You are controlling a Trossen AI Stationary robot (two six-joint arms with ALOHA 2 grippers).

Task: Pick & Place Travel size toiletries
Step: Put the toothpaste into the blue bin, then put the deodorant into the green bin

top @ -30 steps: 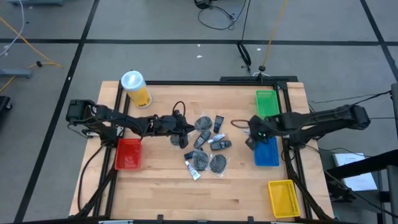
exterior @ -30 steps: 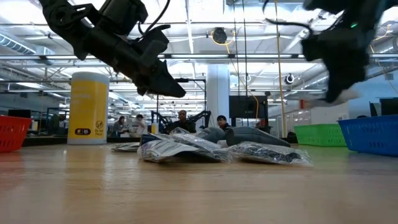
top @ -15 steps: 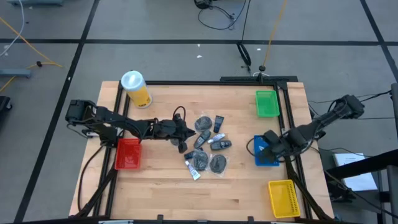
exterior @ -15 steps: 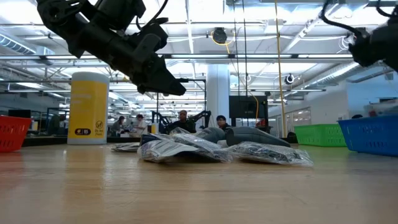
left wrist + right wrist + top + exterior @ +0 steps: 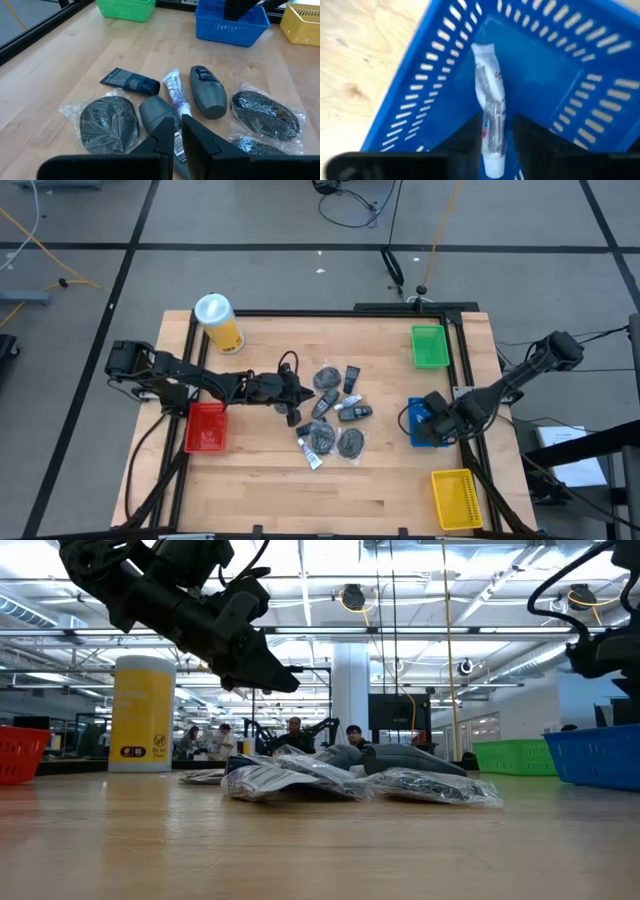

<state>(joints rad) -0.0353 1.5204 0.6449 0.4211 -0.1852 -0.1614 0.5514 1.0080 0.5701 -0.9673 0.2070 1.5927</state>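
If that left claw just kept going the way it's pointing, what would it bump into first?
Probably the grey bottle right beyond the left gripper, whose fingers are shut; beside that bottle lies a white tube. Depth is hard to judge.

The right gripper [image 5: 432,420] no longer hangs by the pile of toiletries; it has moved a short way and now sits over the blue bin [image 5: 416,436]. Its fingers have parted, and a thin white tube [image 5: 489,115] now shows between them inside the blue bin [image 5: 580,75].
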